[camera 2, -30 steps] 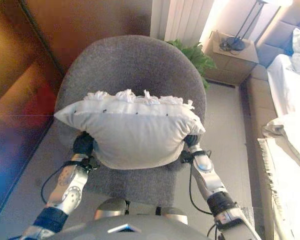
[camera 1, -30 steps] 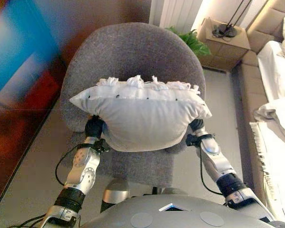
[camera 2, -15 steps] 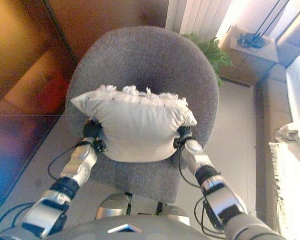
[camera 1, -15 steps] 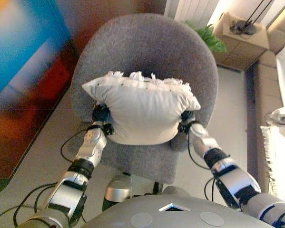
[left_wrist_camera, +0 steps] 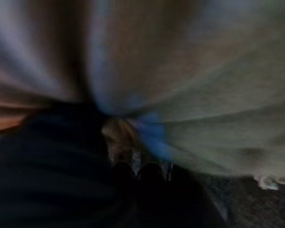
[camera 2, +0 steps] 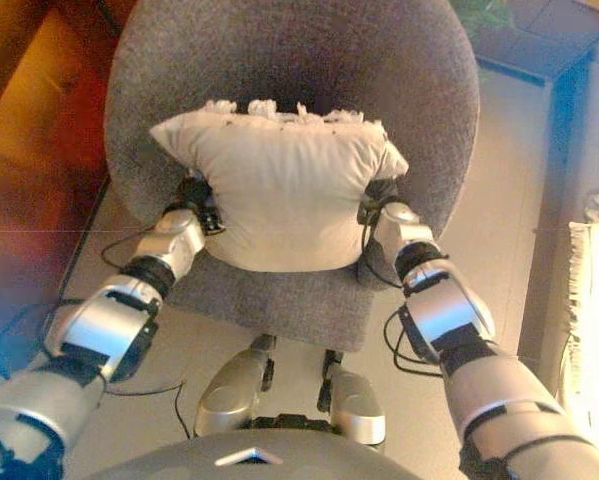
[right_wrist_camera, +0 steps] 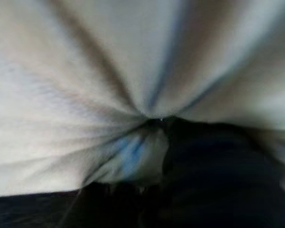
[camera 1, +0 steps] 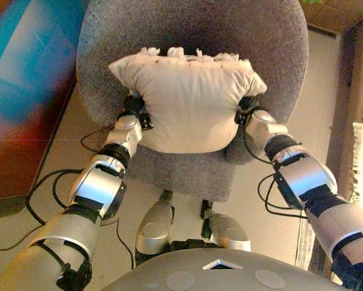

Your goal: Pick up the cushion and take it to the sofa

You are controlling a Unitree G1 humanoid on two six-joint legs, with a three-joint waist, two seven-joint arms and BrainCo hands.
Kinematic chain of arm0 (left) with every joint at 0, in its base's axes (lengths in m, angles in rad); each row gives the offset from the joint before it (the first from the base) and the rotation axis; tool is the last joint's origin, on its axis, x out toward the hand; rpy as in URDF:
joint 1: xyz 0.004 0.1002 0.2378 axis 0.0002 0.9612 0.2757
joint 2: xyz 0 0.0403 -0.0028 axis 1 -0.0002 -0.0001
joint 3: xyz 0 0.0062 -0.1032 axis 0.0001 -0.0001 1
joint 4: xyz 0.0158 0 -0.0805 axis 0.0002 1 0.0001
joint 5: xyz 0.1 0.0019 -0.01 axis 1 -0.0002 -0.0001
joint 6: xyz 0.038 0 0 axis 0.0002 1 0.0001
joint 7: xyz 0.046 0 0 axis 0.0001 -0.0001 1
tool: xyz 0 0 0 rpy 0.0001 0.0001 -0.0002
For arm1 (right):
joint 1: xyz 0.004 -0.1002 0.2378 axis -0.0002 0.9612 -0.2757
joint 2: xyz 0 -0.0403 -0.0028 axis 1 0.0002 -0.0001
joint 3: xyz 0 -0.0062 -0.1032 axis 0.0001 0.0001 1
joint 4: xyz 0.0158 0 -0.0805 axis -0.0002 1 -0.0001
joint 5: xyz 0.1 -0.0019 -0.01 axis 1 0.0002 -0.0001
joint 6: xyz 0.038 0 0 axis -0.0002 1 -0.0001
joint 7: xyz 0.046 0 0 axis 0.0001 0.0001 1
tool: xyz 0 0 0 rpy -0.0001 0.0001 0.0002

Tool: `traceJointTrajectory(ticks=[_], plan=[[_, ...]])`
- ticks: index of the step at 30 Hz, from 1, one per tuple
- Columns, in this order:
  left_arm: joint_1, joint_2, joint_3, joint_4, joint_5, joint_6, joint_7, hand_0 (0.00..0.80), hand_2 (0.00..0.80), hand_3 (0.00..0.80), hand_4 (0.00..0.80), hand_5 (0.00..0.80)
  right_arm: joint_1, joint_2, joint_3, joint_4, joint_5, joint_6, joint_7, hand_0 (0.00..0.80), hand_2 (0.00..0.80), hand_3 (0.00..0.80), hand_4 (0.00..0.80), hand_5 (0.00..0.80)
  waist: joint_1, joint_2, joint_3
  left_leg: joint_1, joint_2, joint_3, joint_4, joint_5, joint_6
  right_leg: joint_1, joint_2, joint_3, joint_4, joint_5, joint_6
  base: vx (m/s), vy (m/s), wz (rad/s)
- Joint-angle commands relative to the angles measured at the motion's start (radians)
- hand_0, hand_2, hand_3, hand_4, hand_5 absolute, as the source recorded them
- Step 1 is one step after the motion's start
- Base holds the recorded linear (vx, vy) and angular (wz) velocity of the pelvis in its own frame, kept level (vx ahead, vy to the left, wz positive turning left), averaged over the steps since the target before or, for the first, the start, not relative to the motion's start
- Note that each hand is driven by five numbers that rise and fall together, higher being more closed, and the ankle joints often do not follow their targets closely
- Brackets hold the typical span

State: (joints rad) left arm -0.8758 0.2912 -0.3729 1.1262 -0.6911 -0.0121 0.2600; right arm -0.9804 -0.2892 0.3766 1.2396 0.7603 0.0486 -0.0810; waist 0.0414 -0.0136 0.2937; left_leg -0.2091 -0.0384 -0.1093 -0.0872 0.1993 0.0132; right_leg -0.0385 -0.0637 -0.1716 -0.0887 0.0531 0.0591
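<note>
The cushion (camera 1: pixel 190 100) is pinched up between the left hand (camera 1: pixel 134 109) and right hand (camera 1: pixel 246 108), both bunching its cloth, over the chair (camera 1: pixel 187 27); lowering it onto the seat is left.

Setting: a furnished home room. Grey upholstered swivel chair (camera 1: pixel 193 54) on a pale hard floor (camera 1: pixel 36 188); to its right, a fringed white throw (camera 1: pixel 358 151) at the frame edge; beyond it at upper right, green plant leaves (camera 2: pixel 484 12); to its left, a dark red-brown wall panel (camera 2: pixel 19 120).
</note>
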Motion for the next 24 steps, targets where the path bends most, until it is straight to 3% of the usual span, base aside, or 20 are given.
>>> traceJointTrajectory(ticks=[1, 7, 14, 20, 24], plan=[[-0.202, -0.048, -0.087, 0.027, -0.014, -0.032, -0.036, 0.000, 0.000, 0.000, 0.000, 0.000, -0.180, -0.033, -0.007, -0.038, 0.013, -0.072, -0.002, 0.000, 0.000, 0.000, 0.000, 0.000, -0.015, 0.013, 0.027, 0.089, 0.020, 0.105, 0.019, -0.196, -0.063, -0.074, -0.050, 0.044, 0.032, -0.023, 0.047, -0.005, 0.026, 0.03], [-0.193, 0.057, -0.074, -0.020, -0.004, -0.063, 0.005, 0.000, 0.000, 0.000, 0.000, 0.000, -0.165, -0.145, -0.024, -0.083, 0.029, -0.112, -0.020, 0.000, 0.000, 0.000, 0.000, 0.000, -0.021, 0.018, 0.019, 0.101, 0.020, 0.114, 0.020, -0.204, -0.067, -0.076, -0.052, 0.039, 0.047, -0.038, 0.051, 0.006, 0.003, 0.00], [-0.105, 0.216, 0.007, -0.077, -0.053, -0.113, -0.019, 0.000, 0.000, 0.000, 0.000, 0.000, -0.078, -0.307, -0.105, -0.152, 0.056, -0.169, 0.009, 0.000, 0.000, 0.000, 0.000, 0.000, -0.025, 0.022, -0.025, 0.140, 0.023, 0.127, 0.025, -0.230, -0.069, -0.048, -0.051, 0.032, 0.058, -0.066, 0.054, 0.067, -0.018, 0.01], [0.210, 0.331, 0.157, -0.293, -0.016, -0.150, 0.014, 0.000, 0.000, 0.000, 0.000, 0.000, 0.232, -0.417, -0.221, -0.469, -0.032, -0.206, -0.053, 0.000, 0.000, 0.000, 0.000, 0.000, -0.027, 0.017, -0.064, 0.186, 0.022, 0.126, 0.026, -0.252, -0.058, -0.003, -0.042, 0.035, 0.059, -0.085, 0.048, 0.077, -0.033, -0.07], [0.502, 0.283, 0.277, -0.417, 0.073, -0.136, 0.023, 0.000, 0.000, 0.000, 0.000, 0.000, 0.539, -0.381, -0.349, -0.655, -0.137, -0.212, -0.113, 0.000, 0.000, 0.000, 0.000, 0.000, -0.021, 0.006, -0.091, 0.219, 0.022, 0.123, 0.026, -0.263, -0.047, 0.039, -0.035, 0.029, 0.053, -0.094, 0.042, 0.054, -0.079, -0.15]])
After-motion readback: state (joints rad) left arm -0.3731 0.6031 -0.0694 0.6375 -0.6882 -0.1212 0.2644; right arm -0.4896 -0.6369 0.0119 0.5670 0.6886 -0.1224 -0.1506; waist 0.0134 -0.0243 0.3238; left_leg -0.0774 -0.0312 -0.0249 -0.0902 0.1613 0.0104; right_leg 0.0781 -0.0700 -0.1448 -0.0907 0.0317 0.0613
